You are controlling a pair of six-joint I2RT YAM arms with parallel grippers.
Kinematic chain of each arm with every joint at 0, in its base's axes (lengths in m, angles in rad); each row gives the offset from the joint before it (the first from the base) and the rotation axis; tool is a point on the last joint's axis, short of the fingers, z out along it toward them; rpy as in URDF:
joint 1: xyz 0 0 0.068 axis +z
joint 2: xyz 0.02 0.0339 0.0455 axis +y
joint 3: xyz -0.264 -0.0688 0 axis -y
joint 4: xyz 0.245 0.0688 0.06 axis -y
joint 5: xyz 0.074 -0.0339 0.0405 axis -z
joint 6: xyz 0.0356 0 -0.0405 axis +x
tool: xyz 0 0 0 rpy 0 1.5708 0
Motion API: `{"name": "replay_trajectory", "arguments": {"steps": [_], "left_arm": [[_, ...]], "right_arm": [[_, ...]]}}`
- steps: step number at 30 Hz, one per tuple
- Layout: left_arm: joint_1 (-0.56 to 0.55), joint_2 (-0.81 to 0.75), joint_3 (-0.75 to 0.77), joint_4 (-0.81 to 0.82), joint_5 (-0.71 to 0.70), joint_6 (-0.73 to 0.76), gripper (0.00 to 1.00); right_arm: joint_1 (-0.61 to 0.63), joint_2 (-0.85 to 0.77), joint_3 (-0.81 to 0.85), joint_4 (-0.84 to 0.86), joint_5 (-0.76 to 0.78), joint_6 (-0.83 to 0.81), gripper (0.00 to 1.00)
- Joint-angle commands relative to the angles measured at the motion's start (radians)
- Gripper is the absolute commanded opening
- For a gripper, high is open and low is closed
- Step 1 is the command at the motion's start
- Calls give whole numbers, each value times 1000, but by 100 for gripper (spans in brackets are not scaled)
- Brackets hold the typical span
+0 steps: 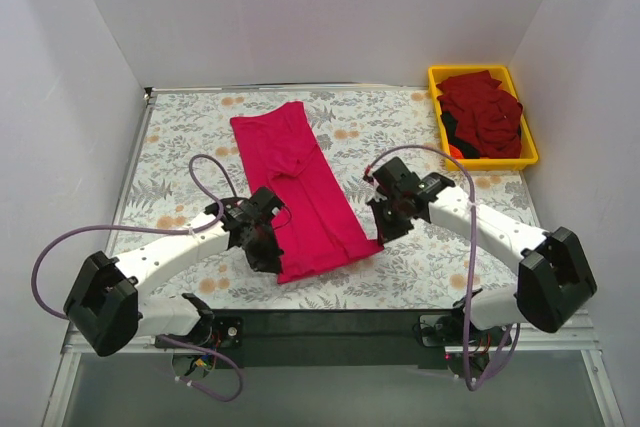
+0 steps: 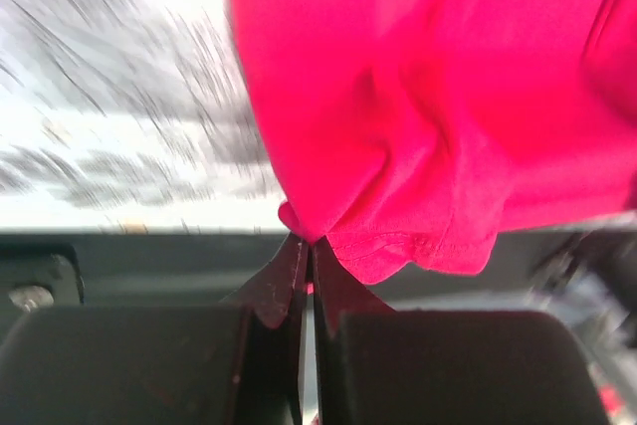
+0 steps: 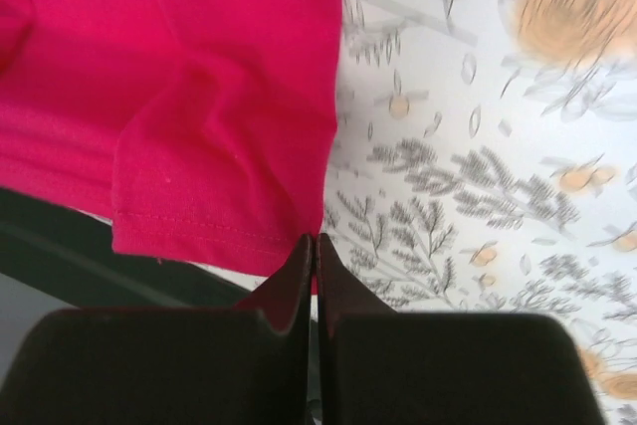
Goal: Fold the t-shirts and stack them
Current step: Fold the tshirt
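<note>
A magenta-pink t-shirt (image 1: 300, 182) lies folded lengthwise into a long strip on the floral tablecloth, running from far centre to the near edge. My left gripper (image 1: 268, 255) is shut on its near left hem corner (image 2: 304, 231). My right gripper (image 1: 381, 236) is shut on its near right hem corner (image 3: 317, 241). Both corners are lifted slightly off the cloth. Darker crimson t-shirts (image 1: 482, 112) lie heaped in the yellow bin (image 1: 531, 157) at the far right.
The floral tablecloth (image 1: 420, 127) covers the table. White walls enclose the left, back and right. The table's dark front edge (image 1: 330, 322) lies just below the shirt's hem. Purple cables (image 1: 205, 172) loop over both arms.
</note>
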Motion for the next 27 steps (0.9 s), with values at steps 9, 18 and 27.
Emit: {"name": "replay_trajectory", "arguments": {"steps": [9, 18, 27], "left_arm": [[274, 125, 166, 161, -313, 177, 0], [414, 243, 257, 356, -391, 335, 0], [443, 292, 200, 474, -407, 340, 0]], "right_arm": [[-37, 358, 537, -8, 120, -154, 1], [-62, 587, 771, 47, 132, -185, 1], [-82, 671, 838, 146, 122, -196, 1]]}}
